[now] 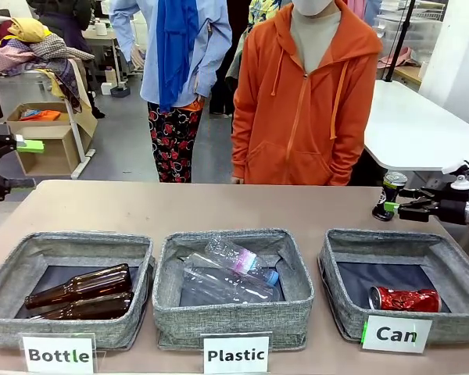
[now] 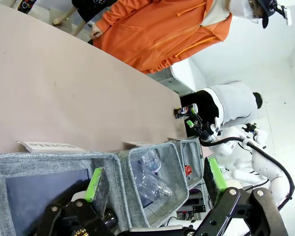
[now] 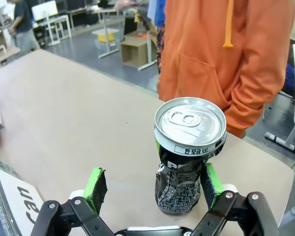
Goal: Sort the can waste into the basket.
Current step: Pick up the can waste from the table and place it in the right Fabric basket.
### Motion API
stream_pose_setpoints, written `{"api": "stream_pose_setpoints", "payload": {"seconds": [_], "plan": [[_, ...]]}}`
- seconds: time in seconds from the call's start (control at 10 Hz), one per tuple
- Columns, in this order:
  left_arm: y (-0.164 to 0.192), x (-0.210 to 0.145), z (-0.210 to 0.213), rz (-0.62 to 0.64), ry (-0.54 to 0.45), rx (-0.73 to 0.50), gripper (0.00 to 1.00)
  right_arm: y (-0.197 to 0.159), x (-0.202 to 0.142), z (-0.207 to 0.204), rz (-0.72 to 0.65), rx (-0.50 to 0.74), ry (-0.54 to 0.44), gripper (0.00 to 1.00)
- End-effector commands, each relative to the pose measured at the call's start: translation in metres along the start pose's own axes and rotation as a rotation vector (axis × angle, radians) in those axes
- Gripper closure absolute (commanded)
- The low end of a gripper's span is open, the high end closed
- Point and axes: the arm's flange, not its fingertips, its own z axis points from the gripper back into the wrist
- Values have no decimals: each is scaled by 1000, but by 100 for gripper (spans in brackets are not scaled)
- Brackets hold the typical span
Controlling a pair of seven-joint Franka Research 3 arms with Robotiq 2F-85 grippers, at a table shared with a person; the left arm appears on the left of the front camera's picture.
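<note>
Inside the "Can" basket (image 1: 453, 273) lies the crushed red can (image 1: 404, 298).

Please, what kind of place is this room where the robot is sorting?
Probably a robotics lab or workshop set up for a waste-sorting demonstration. Three grey baskets with signs, such as the Can basket, stand on the table, a person in an orange hoodie watches, and other work tables stand behind.
</note>
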Motion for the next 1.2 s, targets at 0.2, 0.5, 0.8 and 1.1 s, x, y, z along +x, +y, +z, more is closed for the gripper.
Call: {"api": "stream_pose_setpoints", "payload": {"seconds": [0.2, 0.5, 0.8, 1.1], "plan": [[2, -2, 3, -15, 12, -1, 0, -6, -7, -18, 37, -84, -78, 0], [2, -2, 3, -15, 12, -1, 0, -11, -12, -29, 26, -107, -122, 0], [2, -2, 3, -15, 12, -1, 0, -10, -13, -29, 13, -59, -127, 60], [2, -2, 3, -15, 12, -1, 0, -9, -14, -29, 5, -53, -127, 100]]}}
